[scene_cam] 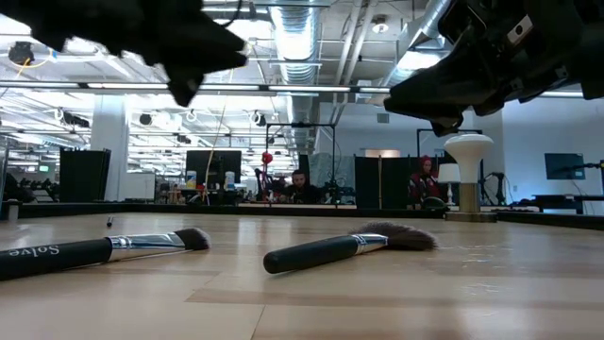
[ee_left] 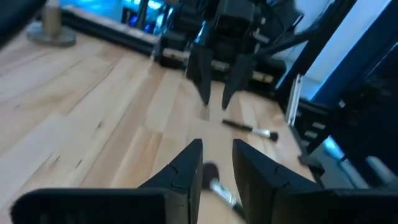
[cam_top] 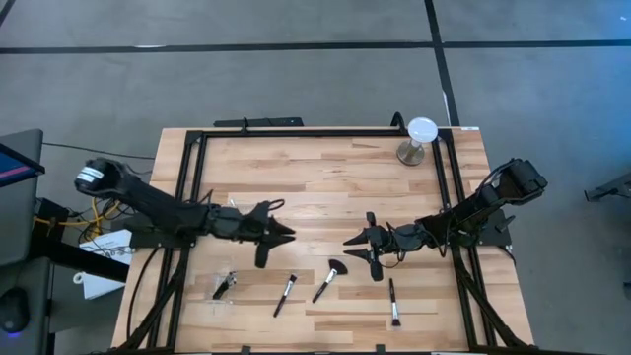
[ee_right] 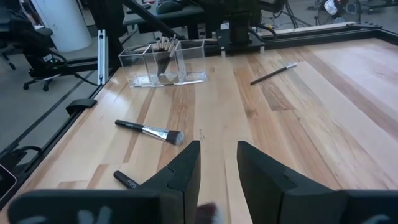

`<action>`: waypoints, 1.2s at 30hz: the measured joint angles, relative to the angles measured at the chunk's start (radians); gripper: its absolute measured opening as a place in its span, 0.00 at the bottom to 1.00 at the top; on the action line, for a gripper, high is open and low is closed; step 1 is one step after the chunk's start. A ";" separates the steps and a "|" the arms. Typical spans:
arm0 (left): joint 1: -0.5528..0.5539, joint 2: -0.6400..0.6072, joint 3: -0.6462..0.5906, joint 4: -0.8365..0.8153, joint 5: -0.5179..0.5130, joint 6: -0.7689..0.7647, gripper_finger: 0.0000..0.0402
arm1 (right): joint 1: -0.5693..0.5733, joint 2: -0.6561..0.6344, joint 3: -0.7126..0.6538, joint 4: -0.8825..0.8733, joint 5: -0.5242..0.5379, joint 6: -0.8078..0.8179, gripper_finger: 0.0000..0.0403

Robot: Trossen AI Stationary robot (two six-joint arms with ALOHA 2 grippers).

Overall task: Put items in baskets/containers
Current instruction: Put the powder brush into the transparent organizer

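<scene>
Partly done: some brushes standing in the clear tray [ee_right: 163, 62] near the table's front-left corner; three brushes [cam_top: 285, 294] lying along the front edge. Both grippers [cam_top: 281, 233] [cam_top: 355, 240] hovering mid-table, slightly parted, holding nothing.

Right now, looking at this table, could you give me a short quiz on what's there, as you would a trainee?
1. True or false: the left claw and the right claw each grip a makeup brush.
2. The brushes already put away stand in: A) a clear plastic tray; B) a wicker basket; C) a metal cup.
3. What stands at the far right corner of the table?
Key: 1 false, both claws are open and empty. 2 A. 3 a round white disc on a metal stand.
</scene>
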 joint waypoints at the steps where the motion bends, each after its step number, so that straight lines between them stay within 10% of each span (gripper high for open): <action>1: 0.015 0.030 0.000 0.049 0.019 0.011 0.21 | 0.000 0.000 0.000 -0.001 0.000 0.000 0.24; 12: 0.077 0.320 0.013 0.505 0.037 0.176 0.21 | 0.000 0.000 0.000 -0.023 0.000 0.008 0.24; 36: 0.113 0.326 0.017 0.492 0.344 0.205 0.21 | 0.000 0.000 0.000 -0.048 0.026 0.028 0.24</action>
